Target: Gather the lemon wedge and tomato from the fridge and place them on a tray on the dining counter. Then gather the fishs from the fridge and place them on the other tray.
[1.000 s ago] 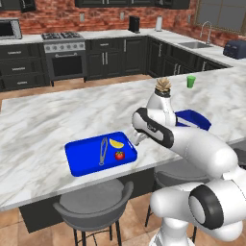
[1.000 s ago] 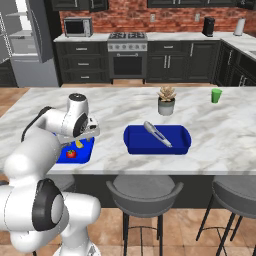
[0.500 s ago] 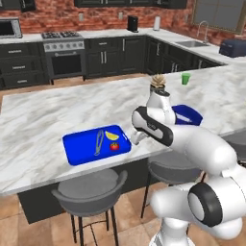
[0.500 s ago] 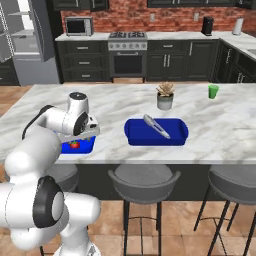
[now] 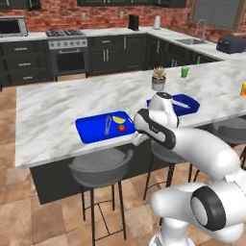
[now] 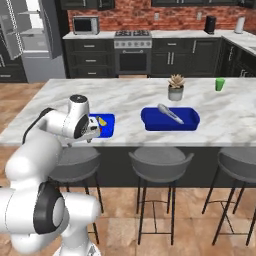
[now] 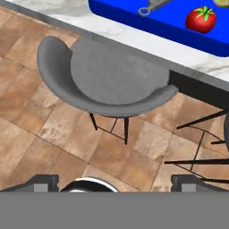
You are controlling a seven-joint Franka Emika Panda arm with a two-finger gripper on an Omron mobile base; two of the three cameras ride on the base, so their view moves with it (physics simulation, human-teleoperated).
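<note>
Two blue trays (image 5: 93,129), no legible writing

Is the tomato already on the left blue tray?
Yes, in the left base view the tomato lies on the blue tray beside the lemon wedge on the dining counter.

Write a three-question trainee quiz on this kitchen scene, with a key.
1. True or false: the tomato lies on the near blue tray.
2. What lies beside it on that tray? A) lemon wedge B) green cup C) potted plant
3. Fill in: the gripper is ____ and holds nothing.

Key: 1 true; 2 A; 3 open.
</note>
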